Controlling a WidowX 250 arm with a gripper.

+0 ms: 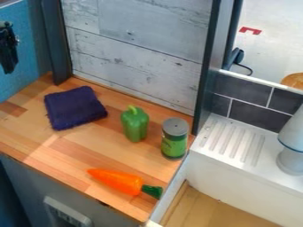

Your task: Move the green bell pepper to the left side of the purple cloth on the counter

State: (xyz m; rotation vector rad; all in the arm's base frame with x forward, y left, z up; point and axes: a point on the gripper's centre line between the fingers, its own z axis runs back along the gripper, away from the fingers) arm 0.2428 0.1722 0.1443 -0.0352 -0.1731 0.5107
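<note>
At the upper left edge of the view, the black gripper hangs in front of a blue panel, apart from everything on the wooden counter. Nearest to it lies a folded dark purple cloth. Right of the cloth, a green toy pepper stands upright with its stem up. A green can with a grey lid is upright beside it, near the counter's right edge. Toward the front, an orange toy carrot lies on its side, its green top pointing right.
A grey plank wall with dark posts rises behind the wooden counter. At the right are a white ridged drainboard, dark tiles and a pale grey-white object with a rounded base. The wooden-floored basin lies lower right.
</note>
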